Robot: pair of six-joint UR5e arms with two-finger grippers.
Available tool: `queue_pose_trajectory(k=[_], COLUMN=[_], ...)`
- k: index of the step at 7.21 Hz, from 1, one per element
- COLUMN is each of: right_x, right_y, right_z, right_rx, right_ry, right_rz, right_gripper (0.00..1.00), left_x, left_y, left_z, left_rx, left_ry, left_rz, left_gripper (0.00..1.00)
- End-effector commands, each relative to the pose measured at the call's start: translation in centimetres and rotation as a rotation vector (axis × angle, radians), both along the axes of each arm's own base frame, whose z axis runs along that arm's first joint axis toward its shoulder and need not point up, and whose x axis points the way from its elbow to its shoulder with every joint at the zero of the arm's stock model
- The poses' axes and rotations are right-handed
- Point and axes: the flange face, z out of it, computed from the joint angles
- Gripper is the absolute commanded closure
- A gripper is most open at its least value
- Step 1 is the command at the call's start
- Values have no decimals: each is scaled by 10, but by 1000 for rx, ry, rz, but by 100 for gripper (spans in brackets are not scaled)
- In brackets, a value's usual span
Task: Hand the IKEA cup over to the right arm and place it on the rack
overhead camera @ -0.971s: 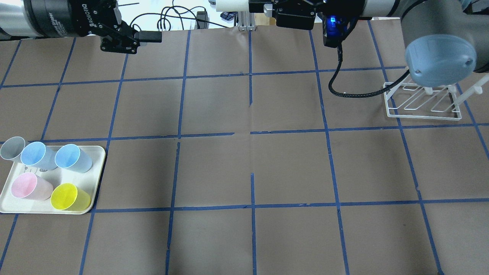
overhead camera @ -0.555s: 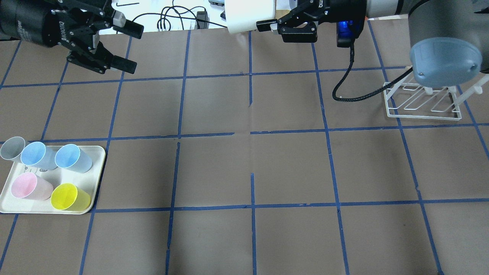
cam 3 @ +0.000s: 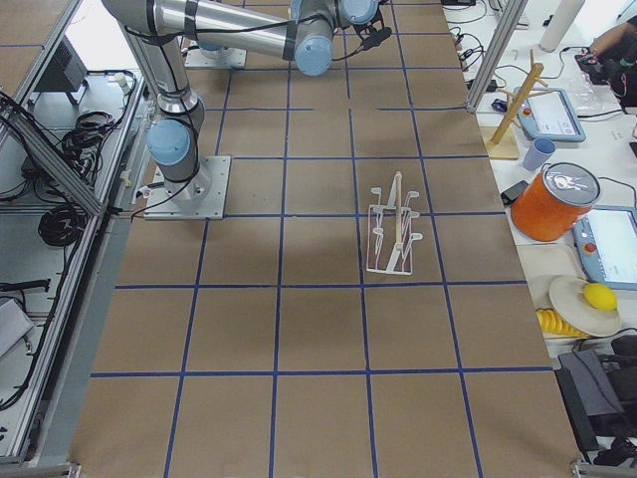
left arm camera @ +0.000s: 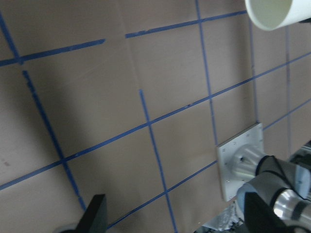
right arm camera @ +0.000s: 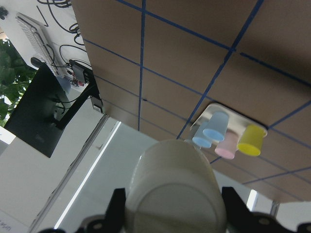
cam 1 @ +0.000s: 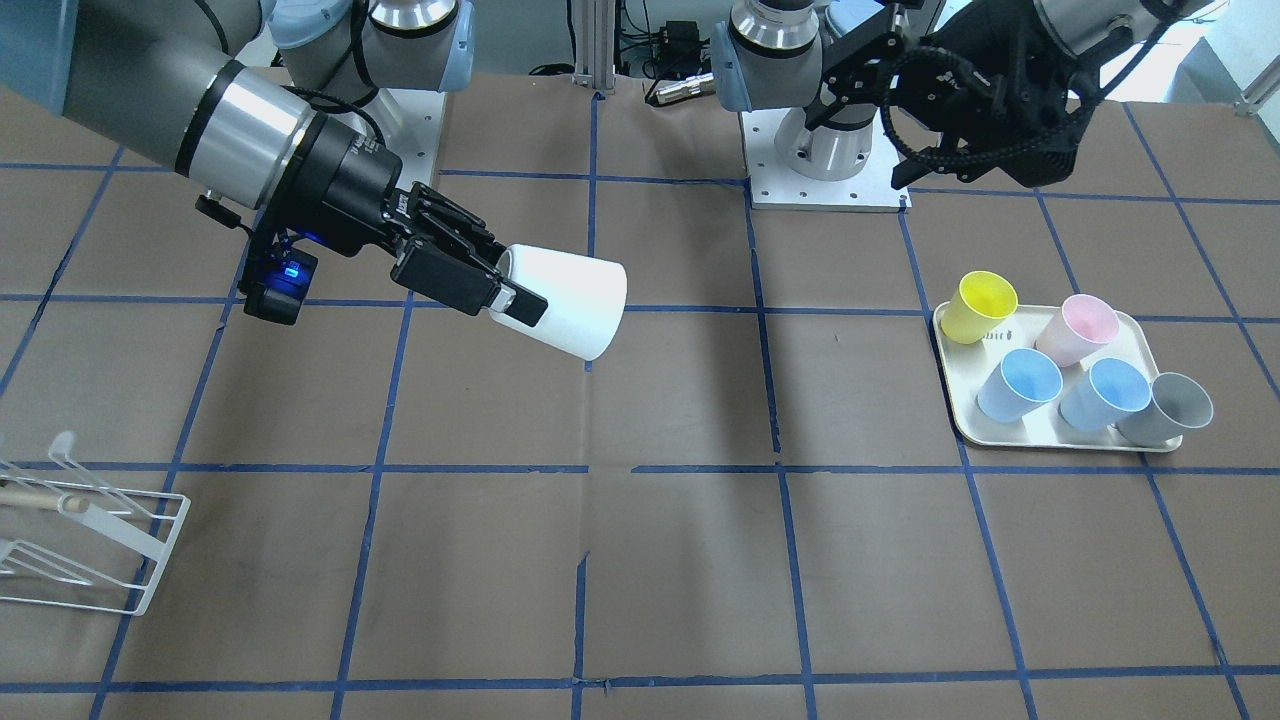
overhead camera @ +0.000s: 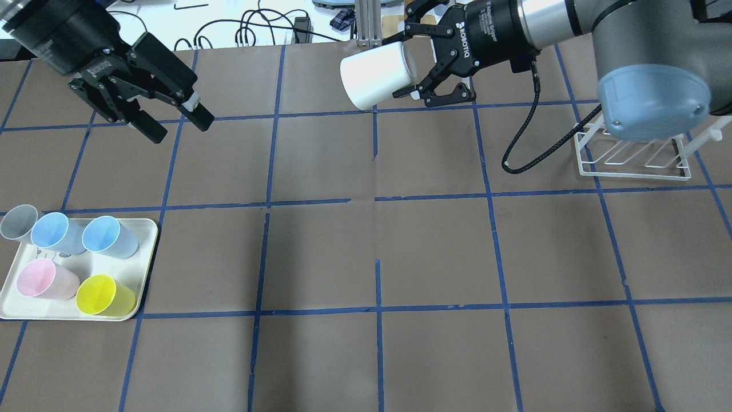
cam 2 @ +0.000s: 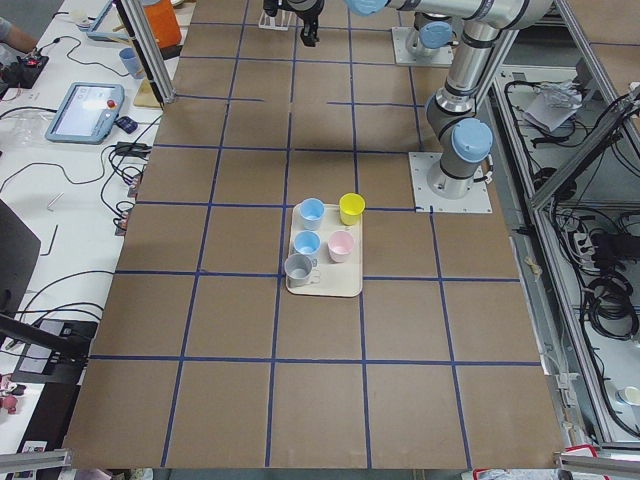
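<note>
The IKEA cup (overhead camera: 372, 75) is a pale cream tumbler held sideways in the air over the far middle of the table, its mouth pointing toward the robot's left. My right gripper (overhead camera: 404, 67) is shut on the cup's base end (cam 1: 565, 298); the right wrist view shows the cup's base (right arm camera: 175, 191) between both fingers. My left gripper (overhead camera: 178, 128) hangs open and empty well to the left, apart from the cup. The left wrist view catches the cup's rim (left arm camera: 277, 12) at the top right. The white wire rack (overhead camera: 632, 154) stands at the far right, partly behind the right arm's elbow.
A cream tray (overhead camera: 146, 230) at the near left holds several upright cups: grey (overhead camera: 17, 222), two blue, pink (overhead camera: 39, 278) and yellow (overhead camera: 103, 294). A black cable (overhead camera: 532, 143) loops under the right wrist. Cables and devices lie beyond the table's far edge.
The left gripper has drawn away leftward and toward the robot, its fingers still spread open. The right gripper has turned and brought the cup lower into the overhead view.
</note>
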Motion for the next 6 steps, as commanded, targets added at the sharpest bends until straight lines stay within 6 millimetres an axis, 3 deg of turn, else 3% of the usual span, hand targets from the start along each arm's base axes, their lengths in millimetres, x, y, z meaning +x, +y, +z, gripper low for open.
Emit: queue_pose_trajectory(k=[1, 2, 3, 5, 6], right_x=[-17, -33, -51, -90, -107], right_y=[1, -4, -9, -19, -22], right_z=[-15, -16, -10, 0, 6], right_rx=[-103, -125, -150, -225, -234], right_ry=[347, 448, 556, 725, 779], right_rz=[239, 306, 316, 414, 421], right_gripper=[100, 100, 100, 100, 100], left_x=[-49, -60, -55, -14, -15], left_y=[3, 7, -17, -57, -61], left_z=[5, 6, 14, -21, -34], left_rx=[-69, -111, -280, -276, -255], left_ry=[-239, -364, -392, -393, -385], left_rz=[53, 84, 117, 242, 302], left_gripper=[0, 0, 0, 0, 0])
